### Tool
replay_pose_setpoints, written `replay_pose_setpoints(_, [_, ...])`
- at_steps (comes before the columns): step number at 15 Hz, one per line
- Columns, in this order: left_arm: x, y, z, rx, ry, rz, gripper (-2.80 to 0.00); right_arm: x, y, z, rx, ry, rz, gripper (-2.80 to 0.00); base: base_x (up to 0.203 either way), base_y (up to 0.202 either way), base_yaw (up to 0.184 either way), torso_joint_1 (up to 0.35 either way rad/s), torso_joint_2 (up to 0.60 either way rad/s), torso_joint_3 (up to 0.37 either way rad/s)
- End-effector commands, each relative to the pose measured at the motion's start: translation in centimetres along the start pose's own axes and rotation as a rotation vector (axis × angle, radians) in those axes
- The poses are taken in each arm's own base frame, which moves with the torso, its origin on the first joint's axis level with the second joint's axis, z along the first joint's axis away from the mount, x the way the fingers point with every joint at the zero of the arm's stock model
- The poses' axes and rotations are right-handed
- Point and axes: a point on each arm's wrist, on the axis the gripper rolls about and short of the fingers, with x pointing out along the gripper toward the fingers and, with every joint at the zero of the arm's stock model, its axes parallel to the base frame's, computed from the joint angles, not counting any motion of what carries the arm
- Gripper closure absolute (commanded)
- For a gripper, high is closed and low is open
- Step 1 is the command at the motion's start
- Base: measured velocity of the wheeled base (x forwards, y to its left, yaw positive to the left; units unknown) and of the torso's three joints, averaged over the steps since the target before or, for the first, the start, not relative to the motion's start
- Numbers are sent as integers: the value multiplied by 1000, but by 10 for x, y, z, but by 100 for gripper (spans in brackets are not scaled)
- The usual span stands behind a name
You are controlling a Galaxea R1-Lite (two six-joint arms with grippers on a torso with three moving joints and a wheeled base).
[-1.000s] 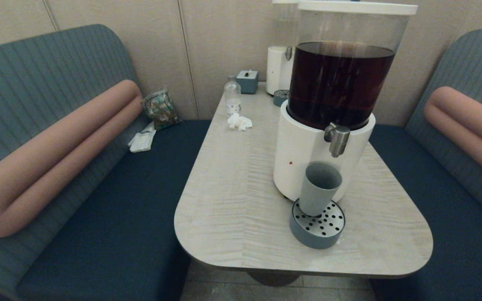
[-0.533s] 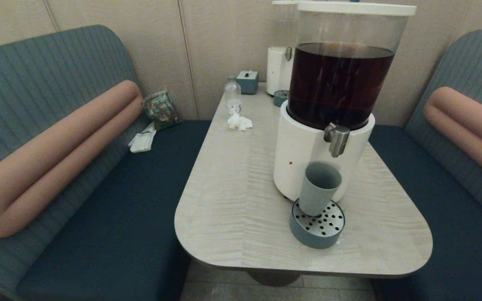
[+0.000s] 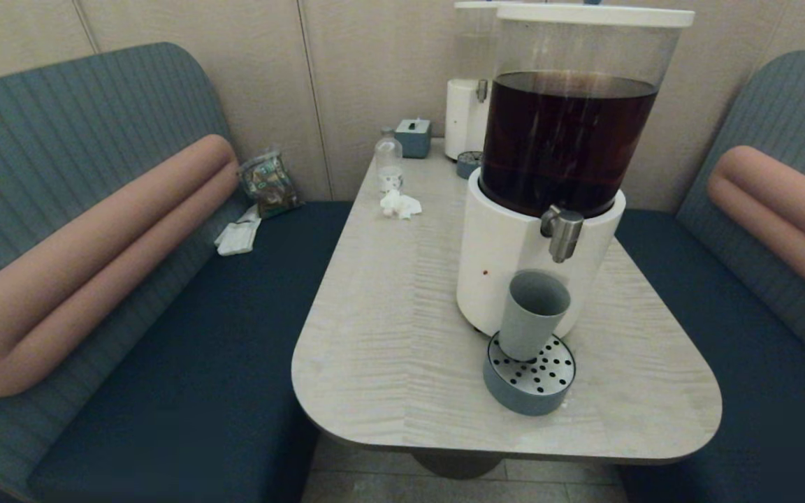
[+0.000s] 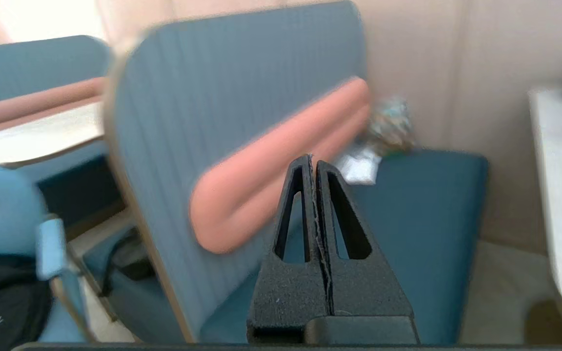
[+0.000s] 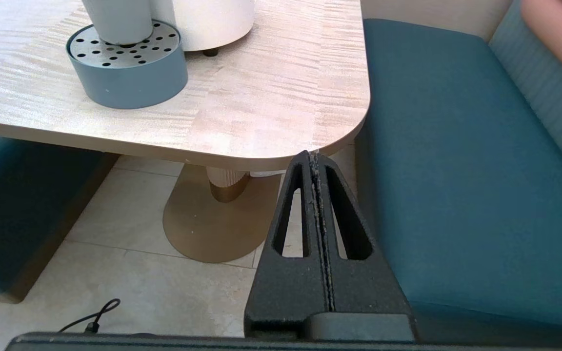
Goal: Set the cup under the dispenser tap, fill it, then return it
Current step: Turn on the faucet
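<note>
While the left arm is moving and the right one is sitting parked off the table (image 3: 388,335), it is standing between two blue benches (image 3: 186,328) against a beige wall. The big dispenser (image 3: 514,265) is holding dark brown liquid in its clear tank. The cup (image 3: 532,314) is standing upright on the round drip tray (image 3: 530,384), under and slightly left of the tap (image 3: 562,234); its contents aren't showing. Left gripper (image 4: 314,163) is pointing at the left bench, fingers pressed together, gripping nothing. Right gripper (image 5: 314,158) is hanging below the table's near edge, likewise closed and empty. Nothing is differing from a second ago besides the left arm's position and slight camera drift.
</note>
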Motion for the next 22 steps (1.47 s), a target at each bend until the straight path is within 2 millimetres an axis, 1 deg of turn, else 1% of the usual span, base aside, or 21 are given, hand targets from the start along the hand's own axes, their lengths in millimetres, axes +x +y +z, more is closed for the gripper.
replay_pose_setpoints(1, [-17,4,-13,7,-5,-61,0,0,0,0,0,0,0,0,0,0,0,0,0,0])
replay_pose_setpoints(3, [-25,1,-32,20,70,-177,0,0,0,0,0,0,0,0,0,0,0,0,0,0])
replay_pose_setpoints(7, [-25,-9,-60,-61,194,-334,0,0,0,0,0,0,0,0,0,0,0,0,0,0])
replay_pose_setpoints(9, [-26,-12,-73,-115,243,-382,0,0,0,0,0,0,0,0,0,0,0,0,0,0])
replay_pose_setpoints(12, [-27,-16,-86,-181,300,-452,0,0,0,0,1,0,0,0,0,0,0,0,0,0])
replay_pose_setpoints(14, [-27,-16,-85,-232,307,-441,0,0,0,0,0,0,2,0,0,0,0,0,0,0])
replay_pose_setpoints(22, [-27,-16,-85,-232,307,-443,0,0,0,0,-7,0,1,0,0,0,0,0,0,0])
